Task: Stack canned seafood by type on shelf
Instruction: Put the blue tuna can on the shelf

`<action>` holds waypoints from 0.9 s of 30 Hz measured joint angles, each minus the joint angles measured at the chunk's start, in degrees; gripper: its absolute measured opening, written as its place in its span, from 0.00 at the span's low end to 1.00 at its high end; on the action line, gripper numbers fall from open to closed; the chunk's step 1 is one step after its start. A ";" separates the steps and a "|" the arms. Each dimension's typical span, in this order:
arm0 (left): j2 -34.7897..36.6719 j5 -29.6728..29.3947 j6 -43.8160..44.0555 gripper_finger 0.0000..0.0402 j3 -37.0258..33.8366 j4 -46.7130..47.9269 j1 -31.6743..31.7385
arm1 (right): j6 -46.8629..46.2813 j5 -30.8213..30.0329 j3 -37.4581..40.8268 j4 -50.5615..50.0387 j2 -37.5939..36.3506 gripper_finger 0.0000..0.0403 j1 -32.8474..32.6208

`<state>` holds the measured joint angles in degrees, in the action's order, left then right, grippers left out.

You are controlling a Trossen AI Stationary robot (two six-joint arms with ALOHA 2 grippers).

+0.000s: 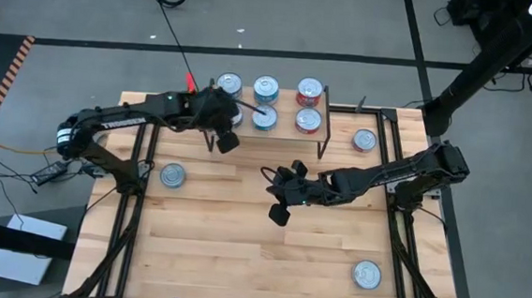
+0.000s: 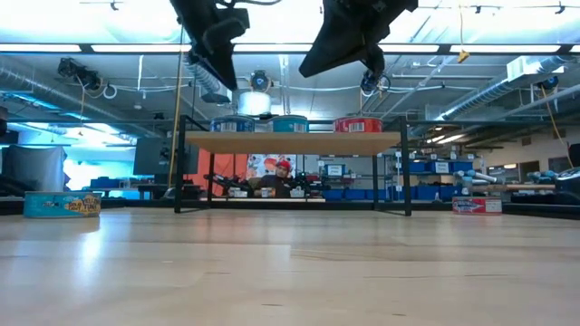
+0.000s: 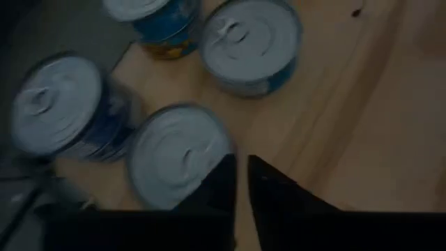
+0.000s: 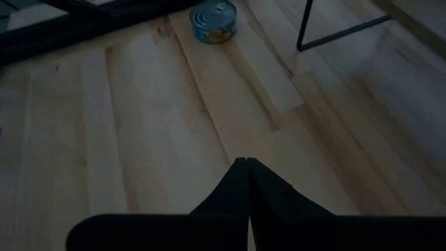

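Wooden shelf under six tins

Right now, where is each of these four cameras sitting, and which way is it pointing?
High view: overhead, facing straight down on the table, shelf and both arms.
Low view: at tabletop height, facing level across to the shelf; both grippers hang in from above.
Left wrist view: on the left arm, facing down past its nearly closed fingers at cans on the shelf.
Right wrist view: on the right arm, facing past its shut fingers at the tabletop and a can.
Shared: high and low views both show the shelf's cans.
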<state>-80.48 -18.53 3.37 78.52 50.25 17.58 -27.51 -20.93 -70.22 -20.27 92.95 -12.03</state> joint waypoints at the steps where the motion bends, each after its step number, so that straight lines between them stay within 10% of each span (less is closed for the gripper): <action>1: -0.50 1.59 -0.35 0.07 0.00 -0.91 0.49 | 0.27 0.06 0.00 0.04 0.00 0.02 0.16; 18: 1.52 14.71 1.99 0.00 -9.82 -28.99 6.15 | 5.22 3.23 5.33 -1.62 -6.48 0.00 3.59; 27: 6.83 11.06 2.83 0.00 -16.15 -30.81 7.16 | 5.63 7.75 17.13 4.90 -19.26 0.00 6.96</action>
<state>-73.65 -7.46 6.19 62.37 19.43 24.74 -21.88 -13.18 -53.08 -15.37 73.69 -5.07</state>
